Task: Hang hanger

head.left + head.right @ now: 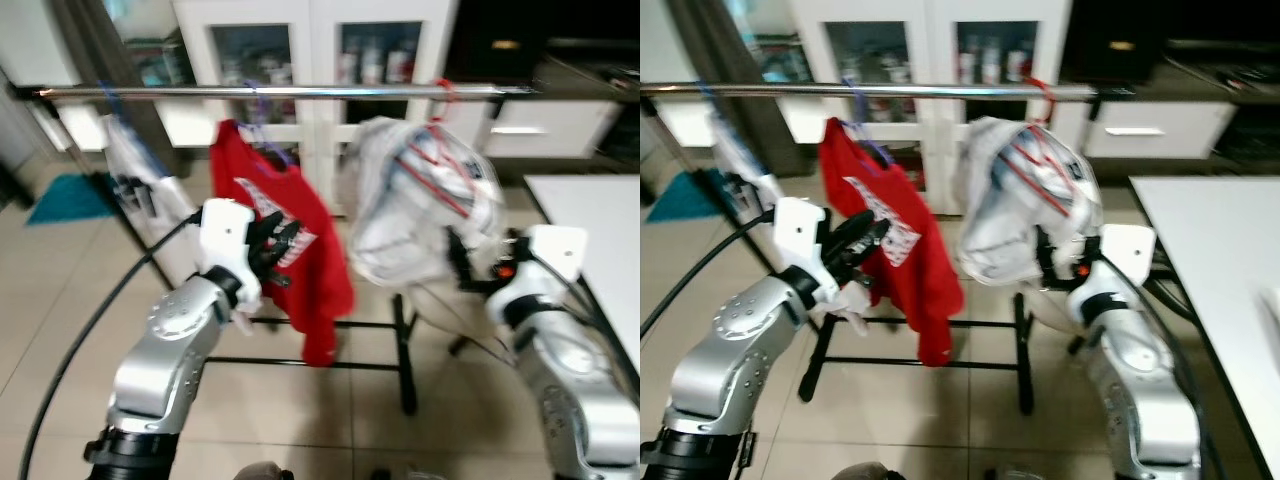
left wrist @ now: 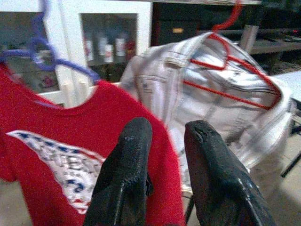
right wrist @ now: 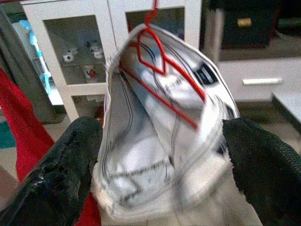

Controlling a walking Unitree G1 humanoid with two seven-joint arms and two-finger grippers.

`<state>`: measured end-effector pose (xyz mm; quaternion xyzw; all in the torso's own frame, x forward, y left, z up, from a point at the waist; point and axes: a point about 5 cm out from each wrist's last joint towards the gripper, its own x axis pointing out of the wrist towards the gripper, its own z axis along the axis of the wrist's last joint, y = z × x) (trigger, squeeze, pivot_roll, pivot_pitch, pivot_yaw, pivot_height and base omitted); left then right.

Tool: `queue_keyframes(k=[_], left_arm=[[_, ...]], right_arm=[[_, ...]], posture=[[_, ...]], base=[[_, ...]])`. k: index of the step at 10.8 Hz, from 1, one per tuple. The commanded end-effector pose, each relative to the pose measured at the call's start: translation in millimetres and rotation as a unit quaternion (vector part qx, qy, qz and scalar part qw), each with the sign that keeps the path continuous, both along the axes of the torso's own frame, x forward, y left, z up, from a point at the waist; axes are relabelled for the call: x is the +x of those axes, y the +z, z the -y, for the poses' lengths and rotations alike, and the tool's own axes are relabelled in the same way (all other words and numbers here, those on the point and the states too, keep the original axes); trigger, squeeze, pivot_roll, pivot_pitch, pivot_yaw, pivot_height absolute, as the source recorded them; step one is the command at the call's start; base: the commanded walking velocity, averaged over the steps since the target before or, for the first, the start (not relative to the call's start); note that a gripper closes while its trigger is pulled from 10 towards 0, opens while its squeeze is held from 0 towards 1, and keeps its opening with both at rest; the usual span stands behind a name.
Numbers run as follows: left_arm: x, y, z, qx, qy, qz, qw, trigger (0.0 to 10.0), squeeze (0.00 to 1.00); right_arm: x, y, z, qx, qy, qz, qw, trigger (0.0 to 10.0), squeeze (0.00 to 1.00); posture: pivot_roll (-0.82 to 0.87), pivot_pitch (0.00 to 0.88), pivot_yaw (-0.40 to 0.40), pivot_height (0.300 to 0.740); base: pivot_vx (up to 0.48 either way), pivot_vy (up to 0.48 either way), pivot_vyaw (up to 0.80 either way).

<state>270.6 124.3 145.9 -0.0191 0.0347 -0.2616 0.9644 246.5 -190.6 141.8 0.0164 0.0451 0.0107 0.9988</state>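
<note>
- Right gripper (image 3: pixel 160 188) reaches forward, fingers spread wide either side of the white jacket (image 1: pixel 425 200), not gripping it.
- Right wrist view shows the red hanger (image 3: pixel 162 70) inside, hook up on the rail (image 1: pixel 300 91), bar slanting.
- Left gripper (image 2: pixel 167 165), fingers slightly parted and empty, is raised at the red shirt (image 1: pixel 290 250).

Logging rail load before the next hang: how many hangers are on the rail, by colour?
Purple hanger, carrying the red T-shirt: 1
Red hanger, carrying the pale denim jacket: 1
Blue hanger, carrying a white garment: 1
Total on the rail: 3
</note>
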Motion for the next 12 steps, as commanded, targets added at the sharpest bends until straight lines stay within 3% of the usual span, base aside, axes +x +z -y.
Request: queue_keyframes(k=[1, 2, 3, 5, 6, 8, 10, 11, 12], left_arm=[[2.9, 0.6, -3.4, 0.011, 0.003, 0.003, 1.000, 10.0, 0.00], [2.6, 0.2, -2.6, 0.012, 0.000, 0.002, 1.000, 10.0, 0.00], [2.6, 0.2, -2.3, 0.013, -0.001, 0.002, 1.000, 10.0, 0.00], [3.1, 1.0, -1.0, 0.012, -0.004, 0.004, 1.000, 10.0, 0.00], [2.3, 1.7, 1.0, 0.004, -0.013, 0.004, 1.000, 10.0, 0.00], [-8.2, 3.3, 12.2, 0.036, -0.104, 0.008, 0.994, 10.0, 0.00], [-11.9, 3.5, 17.4, 0.060, -0.155, 0.008, 0.986, 10.0, 0.00], [-15.3, 2.9, 23.0, 0.063, -0.202, 0.002, 0.977, 10.0, 0.00], [-19.5, 3.1, 28.2, 0.063, -0.244, -0.001, 0.968, 10.0, 0.00]], right_arm=[[5.3, 7.6, -2.6, -0.003, 0.000, 0.021, 1.000, 10.0, 0.00], [7.7, 12.3, -2.3, -0.012, 0.003, 0.039, 0.999, 10.0, 0.00], [10.4, 13.7, -0.6, 0.034, -0.003, 0.036, 0.999, 10.0, 0.00], [15.5, 21.0, 4.1, 0.024, 0.020, 0.052, 0.998, 10.0, 0.00], [18.8, 27.2, 14.3, -0.016, 0.021, 0.074, 0.997, 10.0, 1.00], [21.7, 42.0, 30.5, -0.021, 0.096, 0.080, 0.992, 10.0, 1.00], [26.9, 42.5, 37.5, -0.060, 0.126, 0.046, 0.989, 10.0, 1.00], [34.6, 40.8, 39.5, -0.087, 0.150, 0.024, 0.985, 10.0, 1.00], [44.5, 40.7, 43.5, -0.079, 0.147, 0.004, 0.986, 10.0, 1.00]], posture=[[-0.07, 0.000, 0.057, 0.740], [-0.07, 0.000, 0.057, 0.740], [-0.07, 0.000, 0.057, 0.740], [-0.07, 0.000, 0.056, 0.740], [-0.07, 0.000, 0.054, 0.740], [-0.07, 0.000, 0.046, 0.740], [-0.07, 0.000, 0.046, 0.740], [-0.08, 0.000, 0.039, 0.740], [-0.08, 0.000, 0.040, 0.740]], base=[[0.311, 0.000, 0.80], [0.311, 0.000, 0.00], [0.326, 0.000, 0.00], [0.326, 0.000, 0.00], [0.000, 0.000, 0.00], [0.000, 0.000, 0.00], [0.000, 0.000, 0.00], [0.000, 0.000, 0.00], [0.000, 0.000, 0.00]])
